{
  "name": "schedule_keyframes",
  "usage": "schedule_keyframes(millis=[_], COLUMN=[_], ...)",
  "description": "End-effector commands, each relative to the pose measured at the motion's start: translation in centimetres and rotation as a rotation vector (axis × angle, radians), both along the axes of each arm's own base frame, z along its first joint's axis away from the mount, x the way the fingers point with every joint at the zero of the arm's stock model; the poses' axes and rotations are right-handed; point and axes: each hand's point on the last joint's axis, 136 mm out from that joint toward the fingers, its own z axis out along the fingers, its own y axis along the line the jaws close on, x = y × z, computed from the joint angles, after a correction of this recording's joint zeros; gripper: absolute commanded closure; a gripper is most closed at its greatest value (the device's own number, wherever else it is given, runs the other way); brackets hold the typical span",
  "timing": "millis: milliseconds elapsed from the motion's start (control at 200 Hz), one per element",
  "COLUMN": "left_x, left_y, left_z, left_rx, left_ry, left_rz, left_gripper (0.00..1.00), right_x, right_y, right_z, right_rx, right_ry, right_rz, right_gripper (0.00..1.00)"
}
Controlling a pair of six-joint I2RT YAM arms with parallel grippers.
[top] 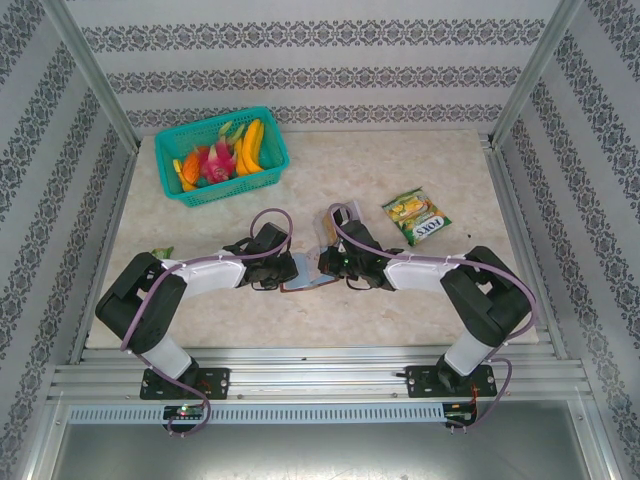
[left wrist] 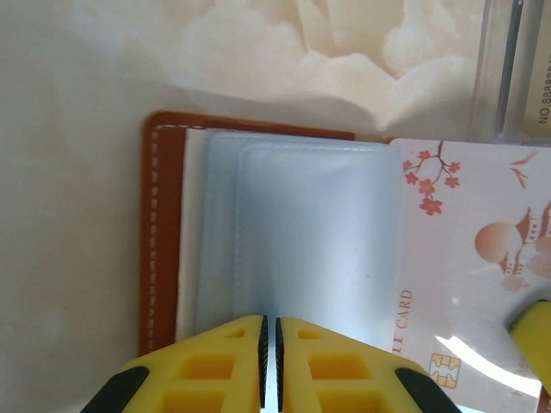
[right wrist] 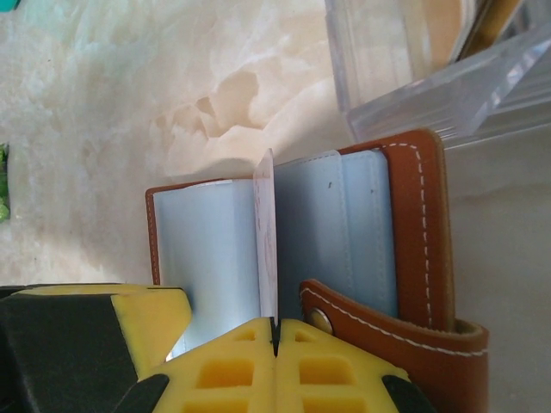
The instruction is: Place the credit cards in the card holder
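Marbled stone makes up the table (top: 400,290), and one green basket (top: 215,192) of toy fruit stands at its far left, well apart from the work; one snack packet (top: 417,216) lies to the right; one clear box (right wrist: 405,69) sits just beyond the card holder (right wrist: 417,224), with at least one card inside, though how many I cannot tell. One card holder lies open at the middle of the table between the two arms; its brown leather-like cover looks soft and light, likely to slide or fold shut if pushed, so it wants pinning down on a page or the cover rim rather than lifting; its clear sleeves (left wrist: 293,241) look thin, floppy and slick, with tight mouths. The left tool (left wrist: 269,320) is closed to a hairline gap over the left-hand sleeve; whether it pinches a leaf or merely presses on it I cannot tell. One credit card (right wrist: 266,232), whitish with a blossom print, stands on edge over the fold of the holder, clamped at its near edge by the right tool (right wrist: 274,325), whose fingers are closed tight on it; the card should be stiff, light and smooth, apt to pivot in a narrow grip, so holding it mid-edge and feeding it straight into a slot seems best.
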Motion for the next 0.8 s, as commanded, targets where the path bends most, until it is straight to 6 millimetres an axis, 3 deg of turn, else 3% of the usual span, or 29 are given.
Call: schedule_keyframes(millis=[0,230,445,614,794], left_x=[-0.3,-0.3,-0.9,-0.9,-0.7], left_y=[1.0,2.0,4.7,3.9,3.6], left_z=[-0.7,0.2,0.9,0.0,-0.7], left_rx=[0.045,0.082,0.205,0.182,0.186], left_ry=[0.013,-0.014,-0.029,0.006,0.025], left_rz=[0.002,0.014,0.036,0.016,0.006], left_gripper=[0.85,0.82,0.66,0.64,0.67], right_x=[-1.0,-1.2,-0.7,-0.5,-0.7], right_y=[0.1,-0.3,-0.1,0.6,0.5], right_z=[-1.7,-2.1,-0.5,0.6,0.2], right_rx=[0.004,-0.007,0.04,0.101,0.112], right_ry=[0.054,0.055,0.03,0.012,0.015], right_rz=[0.016,0.009,0.0,0.006,-0.005], right_gripper=[1.0,1.0,1.0,1.0,1.0])
